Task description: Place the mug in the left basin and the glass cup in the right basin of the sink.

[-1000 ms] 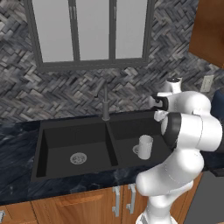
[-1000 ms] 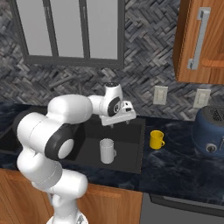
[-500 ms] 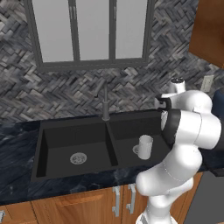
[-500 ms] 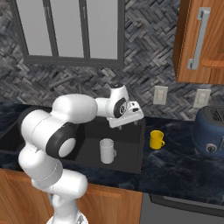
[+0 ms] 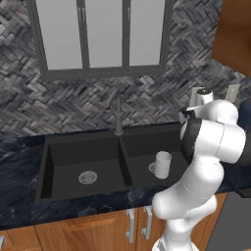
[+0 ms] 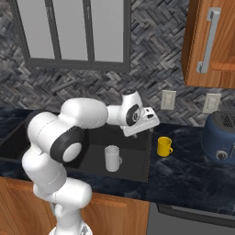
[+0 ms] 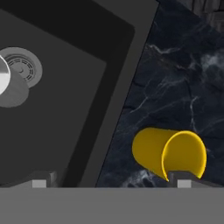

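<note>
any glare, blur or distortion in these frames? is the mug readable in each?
Right base view: even, flat lighting, no glare; the mug is sharp on the counter. Hand view: the mug is foreshortened and soft-edged, its handle not visible; the glass cup is cropped at the left edge. Left base view: crisp, and the glass cup is clear in the right basin.

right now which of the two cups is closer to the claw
The yellow mug on the counter right of the sink; the open claw hangs just beside it, while the pale glass cup stands farther off in the right basin.
</note>
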### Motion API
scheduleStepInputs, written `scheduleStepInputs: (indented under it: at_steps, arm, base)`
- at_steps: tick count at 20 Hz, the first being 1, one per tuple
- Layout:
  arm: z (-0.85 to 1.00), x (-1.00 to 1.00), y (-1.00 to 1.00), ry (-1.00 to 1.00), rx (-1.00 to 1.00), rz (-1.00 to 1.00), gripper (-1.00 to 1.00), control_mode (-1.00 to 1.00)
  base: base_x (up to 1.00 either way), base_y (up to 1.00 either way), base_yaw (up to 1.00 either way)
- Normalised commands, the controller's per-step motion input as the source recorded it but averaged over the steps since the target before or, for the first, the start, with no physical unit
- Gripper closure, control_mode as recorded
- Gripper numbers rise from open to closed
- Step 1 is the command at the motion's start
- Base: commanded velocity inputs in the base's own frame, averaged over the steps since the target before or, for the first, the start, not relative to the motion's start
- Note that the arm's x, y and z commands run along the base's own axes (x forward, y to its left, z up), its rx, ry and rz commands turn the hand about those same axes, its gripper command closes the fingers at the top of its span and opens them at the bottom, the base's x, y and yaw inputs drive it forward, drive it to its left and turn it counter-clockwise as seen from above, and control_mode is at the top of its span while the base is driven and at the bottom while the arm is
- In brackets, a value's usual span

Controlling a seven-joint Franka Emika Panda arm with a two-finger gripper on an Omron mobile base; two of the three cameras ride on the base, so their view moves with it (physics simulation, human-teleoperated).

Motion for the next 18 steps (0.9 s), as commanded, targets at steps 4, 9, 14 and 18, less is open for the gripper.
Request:
scheduleStepInputs:
  at_steps: [4, 9, 14, 18]
  arm:
    - [-0.11, 0.00, -0.32, 0.00, 0.00, -0.03, -1.00, -1.00]
    - [-0.01, -0.06, -0.19, 0.00, 0.00, -0.02, -1.00, -1.00]
    - [0.00, -0.04, -0.09, 0.00, 0.00, -0.01, -1.00, -1.00]
    - [-0.01, -0.05, -0.08, 0.00, 0.00, 0.00, -1.00, -1.00]
  base:
    - [0.00, 0.00, 0.00]
    - [0.00, 0.00, 0.00]
    - [0.00, 0.00, 0.00]
    - [0.00, 0.00, 0.00]
